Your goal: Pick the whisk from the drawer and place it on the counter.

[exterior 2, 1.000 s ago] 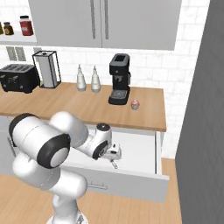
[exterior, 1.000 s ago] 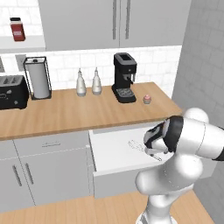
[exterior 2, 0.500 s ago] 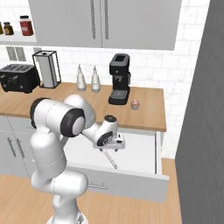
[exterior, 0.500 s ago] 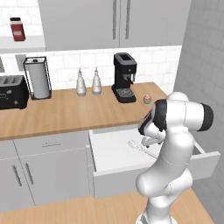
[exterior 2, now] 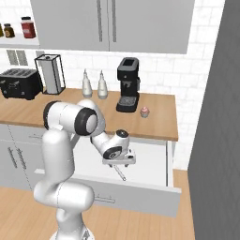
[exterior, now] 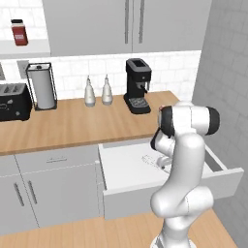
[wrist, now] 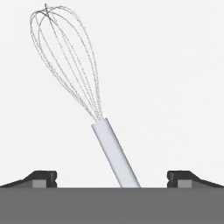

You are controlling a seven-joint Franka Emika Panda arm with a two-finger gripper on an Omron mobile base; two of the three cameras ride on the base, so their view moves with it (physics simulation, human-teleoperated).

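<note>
Whisk [wrist: 114, 153]: lies flat on drawer [exterior: 127, 169] floor, handle running between the fingertips [wrist: 41, 177].
Gripper [wrist: 112, 178]: spread wide, grasping nothing, straddling the handle for a pinch.

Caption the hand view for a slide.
Open claw poised over the whisk lying on the drawer floor.

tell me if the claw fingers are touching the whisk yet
Apart. The hand view shows the claw open, its fingertips far out to either side of the whisk handle, with bare white drawer floor showing in both gaps.
</note>
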